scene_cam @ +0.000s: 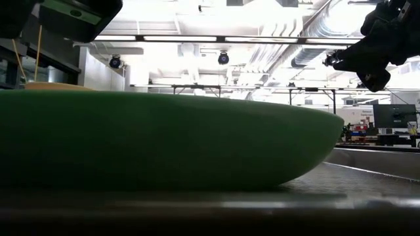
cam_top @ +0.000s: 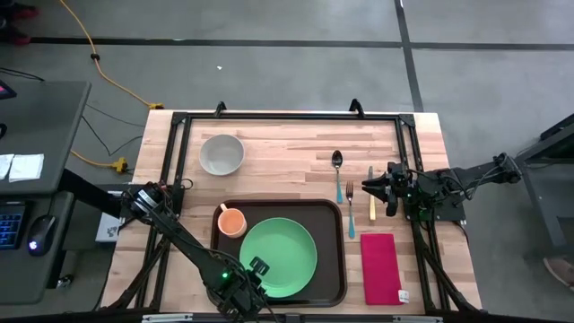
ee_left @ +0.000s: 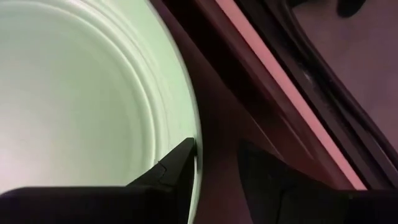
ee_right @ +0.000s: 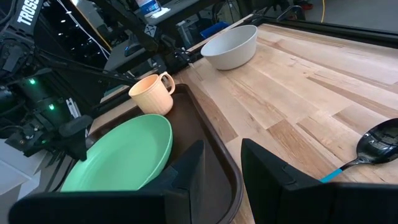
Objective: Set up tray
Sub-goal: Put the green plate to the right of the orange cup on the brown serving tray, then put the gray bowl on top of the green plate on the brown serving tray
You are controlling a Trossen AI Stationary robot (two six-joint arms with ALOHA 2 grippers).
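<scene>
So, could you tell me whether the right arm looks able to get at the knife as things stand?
Probably yes: the right gripper, fingers open, hangs beside the knife, which lies bare on the table between the fork and that arm, nothing covering it.

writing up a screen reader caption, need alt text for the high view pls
Overhead view of a wooden table with a dark brown tray holding a green plate and an orange mug. The left claw sits at the plate's near rim; the right claw hovers over a knife, beside a fork, spoon and red napkin; a grey bowl sits behind the tray.
</scene>
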